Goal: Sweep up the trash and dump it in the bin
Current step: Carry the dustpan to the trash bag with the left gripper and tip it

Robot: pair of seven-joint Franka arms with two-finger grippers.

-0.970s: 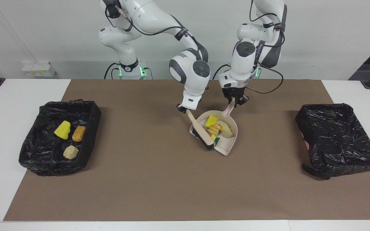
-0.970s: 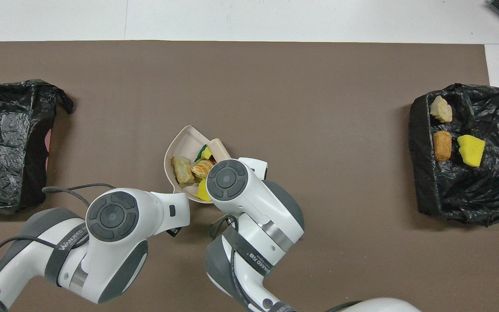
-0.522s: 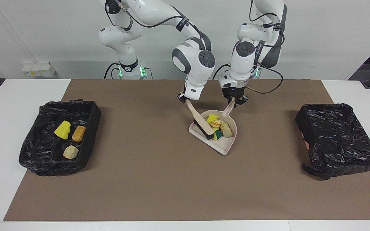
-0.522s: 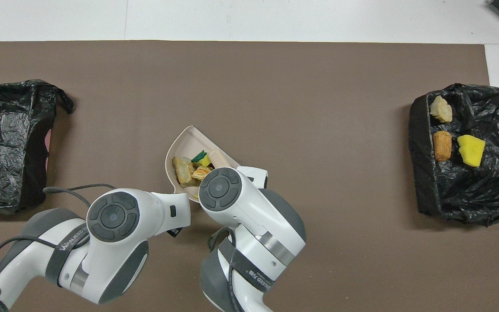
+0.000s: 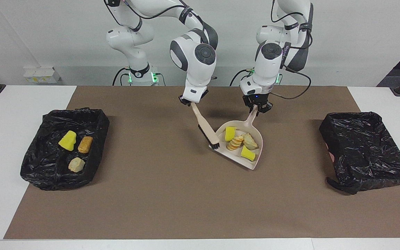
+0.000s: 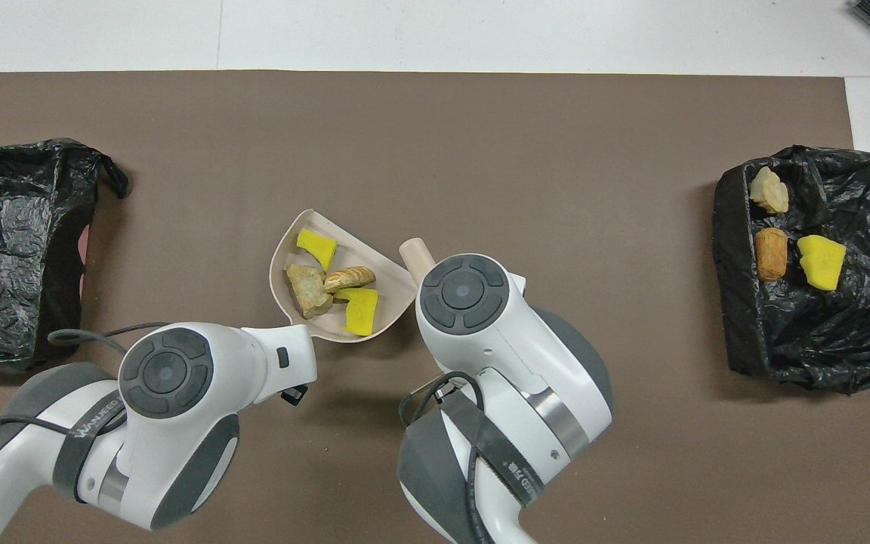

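Near the middle of the brown mat (image 5: 172, 194), toward the edge closest to the robots, the beige dustpan (image 5: 253, 158) sits with its handle gripped by the left gripper (image 5: 257, 110), whose fingers are clenched on the handle's end. Whether the pan rests flat on the mat or is slightly raised is hard to judge from either view. 4 scraps of the trash lie in the pan: a yellow sponge wedge (image 5: 230, 133), an orange bread-like chunk (image 5: 235, 142), a tan chunk (image 5: 249, 141) just beside it, and a 2nd yellow wedge (image 5: 248, 153) close to the pan's open lip. The right gripper (image 5: 190, 102) is clamped on the handle of a hand brush (image 5: 205, 126), which slants down so its dark bristles (image 5: 213, 145) sit at the pan's side toward the right arm's end of the mat. At that end of the mat, a bin lined with a black bag (image 5: 97, 118) holds 3 more scraps: a yellow wedge (image 5: 67, 140), an orange chunk (image 5: 85, 144) and a pale chunk (image 5: 76, 164). At the left arm's end stands a 2nd black-lined bin (image 5: 366, 149), with no scraps visible in it.
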